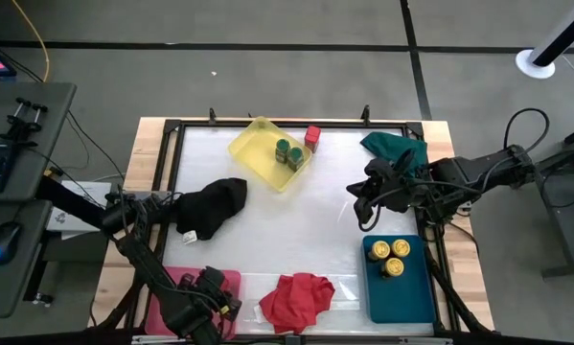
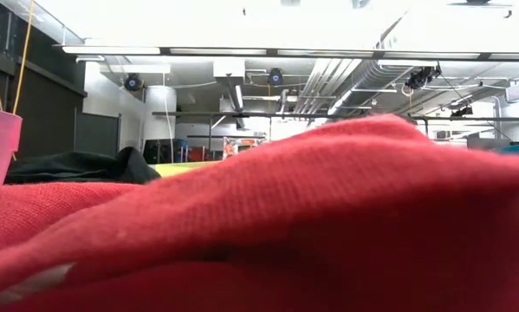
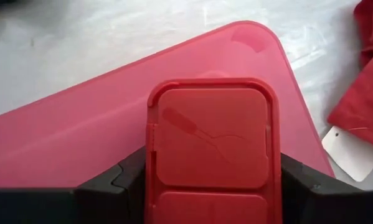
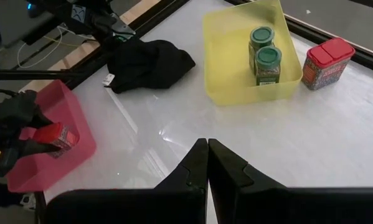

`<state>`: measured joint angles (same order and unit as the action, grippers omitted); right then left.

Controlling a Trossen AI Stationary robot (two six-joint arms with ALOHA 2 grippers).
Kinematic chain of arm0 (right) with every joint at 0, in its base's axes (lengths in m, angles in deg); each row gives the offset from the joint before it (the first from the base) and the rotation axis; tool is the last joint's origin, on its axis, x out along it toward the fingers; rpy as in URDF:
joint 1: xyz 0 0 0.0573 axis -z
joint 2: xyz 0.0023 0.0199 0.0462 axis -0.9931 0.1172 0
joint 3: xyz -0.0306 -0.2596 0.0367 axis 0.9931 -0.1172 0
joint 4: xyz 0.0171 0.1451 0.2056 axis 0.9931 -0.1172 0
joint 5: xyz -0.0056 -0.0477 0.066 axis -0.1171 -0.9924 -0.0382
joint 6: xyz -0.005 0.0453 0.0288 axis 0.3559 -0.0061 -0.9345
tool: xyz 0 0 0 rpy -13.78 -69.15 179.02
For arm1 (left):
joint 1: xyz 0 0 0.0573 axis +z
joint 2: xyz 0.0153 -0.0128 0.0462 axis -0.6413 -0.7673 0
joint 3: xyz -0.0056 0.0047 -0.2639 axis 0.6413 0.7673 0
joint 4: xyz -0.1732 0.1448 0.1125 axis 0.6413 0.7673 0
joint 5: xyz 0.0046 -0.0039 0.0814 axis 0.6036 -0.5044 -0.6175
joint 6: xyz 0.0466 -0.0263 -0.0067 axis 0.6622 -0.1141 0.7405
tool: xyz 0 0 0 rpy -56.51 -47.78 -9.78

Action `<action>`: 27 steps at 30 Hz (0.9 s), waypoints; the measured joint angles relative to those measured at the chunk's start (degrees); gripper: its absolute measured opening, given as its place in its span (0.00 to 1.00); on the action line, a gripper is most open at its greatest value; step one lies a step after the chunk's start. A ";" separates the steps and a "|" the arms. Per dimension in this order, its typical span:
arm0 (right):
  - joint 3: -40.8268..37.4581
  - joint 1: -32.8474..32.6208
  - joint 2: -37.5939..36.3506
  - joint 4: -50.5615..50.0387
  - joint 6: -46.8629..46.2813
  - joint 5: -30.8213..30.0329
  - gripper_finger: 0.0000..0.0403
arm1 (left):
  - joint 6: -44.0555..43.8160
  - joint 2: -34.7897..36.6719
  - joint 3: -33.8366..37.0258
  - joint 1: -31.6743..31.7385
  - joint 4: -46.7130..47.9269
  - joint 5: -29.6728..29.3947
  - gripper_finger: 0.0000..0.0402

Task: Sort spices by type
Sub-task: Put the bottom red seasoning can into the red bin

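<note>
My left gripper [image 1: 213,293] is at the table's near left corner, over the pink tray [image 1: 231,278], part open around a small red square box [image 3: 211,140]. My right gripper [image 4: 208,155] hangs shut over the table's right middle [image 1: 363,206] and holds nothing. Two green-lidded jars [image 1: 288,153] stand in the yellow tray [image 1: 253,139] at the far side. A second red box [image 1: 312,136] stands on the table beside that tray. Three yellow-lidded jars [image 1: 390,256] stand in the teal tray [image 1: 401,292] at the near right. My left gripper has the red box between its two fingers [image 3: 121,180], which are beside the box's two opposite side walls [image 3: 150,180] just below the lid. The flat lid [image 3: 211,134] faces the wrist camera. The box sits within the pink tray [image 3: 61,143]; whether its bottom touches I cannot tell.
A black cloth [image 1: 215,206] lies left of centre, a red cloth [image 1: 296,297] at the near edge between the pink and teal trays, and a green cloth [image 1: 397,144] at the far right. The red cloth [image 2: 328,217] fills the low view. Bare white table shows in the middle.
</note>
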<state>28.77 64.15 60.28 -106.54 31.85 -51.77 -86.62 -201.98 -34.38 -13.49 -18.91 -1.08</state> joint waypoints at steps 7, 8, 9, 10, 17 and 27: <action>0.00 0.00 0.00 -0.02 0.45 0.00 0.00 | -0.05 0.00 0.01 0.12 -0.10 0.05 0.57; 0.00 0.00 0.00 -0.02 0.51 0.00 0.00 | -0.05 0.00 0.00 0.12 -0.12 0.05 0.58; 0.00 0.00 0.00 -0.01 0.58 0.00 0.00 | -0.06 0.00 0.00 0.12 -0.11 0.08 0.60; 0.00 0.00 0.00 -0.02 0.61 0.00 0.00 | -0.06 0.00 0.00 0.12 -0.08 0.17 0.63; 0.00 0.00 0.00 -0.02 0.63 0.00 0.00 | 0.35 1.63 0.01 0.12 0.29 2.20 0.75; 0.00 0.00 0.00 -0.02 0.48 0.43 0.00 | 13.95 11.66 -0.02 -0.82 0.93 1.89 0.75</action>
<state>28.77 64.15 60.29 -106.56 32.33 -51.34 -72.66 -190.33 -34.40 -14.31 -17.98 0.80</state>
